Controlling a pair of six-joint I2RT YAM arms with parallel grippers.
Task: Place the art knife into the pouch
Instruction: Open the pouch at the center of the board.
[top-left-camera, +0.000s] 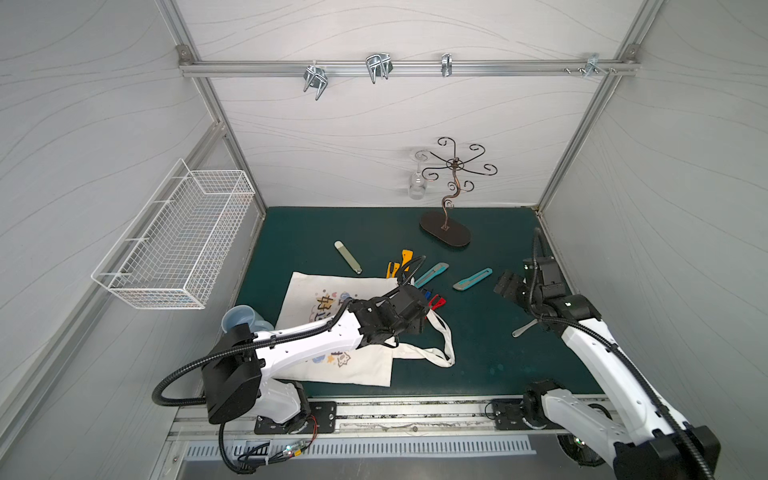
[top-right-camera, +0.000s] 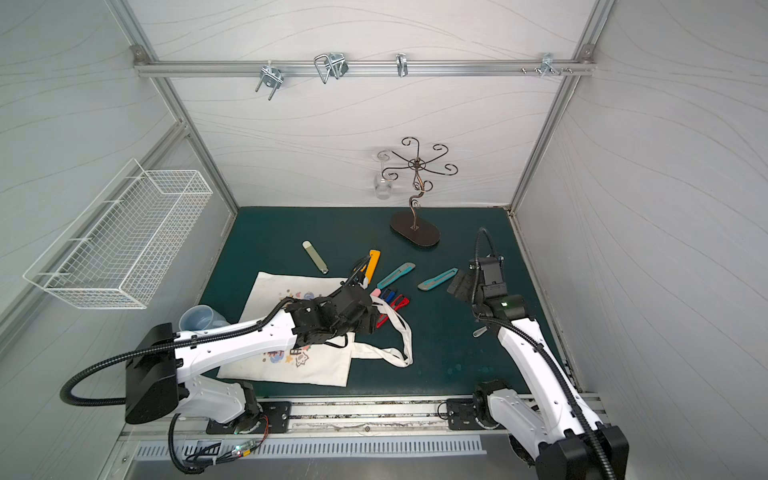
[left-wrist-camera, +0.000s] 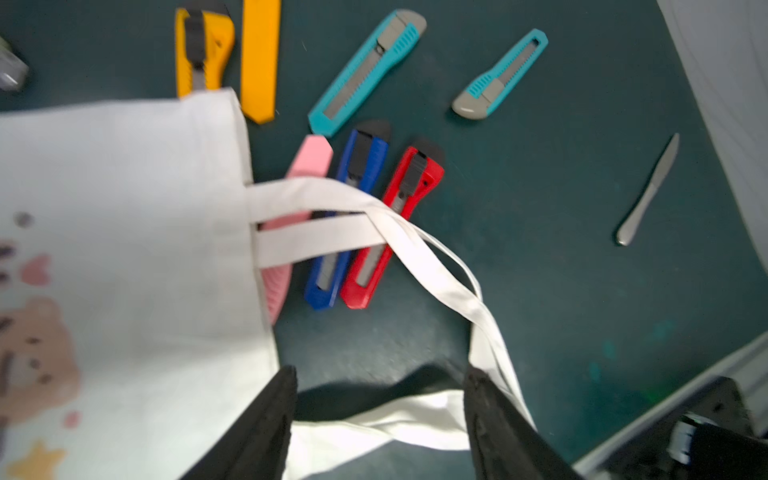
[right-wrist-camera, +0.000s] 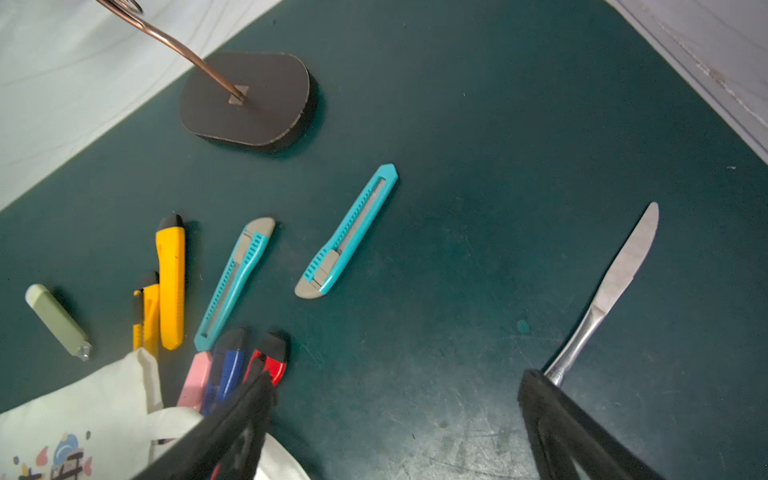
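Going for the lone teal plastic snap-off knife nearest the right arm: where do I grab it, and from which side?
Grip the teal plastic snap-off knife mid-body, across its narrow width, bringing the right tool straight down. It lies flat on the green mat, both long edges clear.

**Cloth, plastic and metal on a matt mat**

The pouch is cream woven cloth, matt, with limp cloth handles and flat printed colours. The table mat under it looks dark green, matt and scuffed. Just beside the pouch's handles, the red art knife and the blue art knife are smooth plastic with black sliders. A teal art knife near the pouch pairs ribbed plastic with grey parts. Well apart from the pouch, the table knife is smooth, shiny metal.
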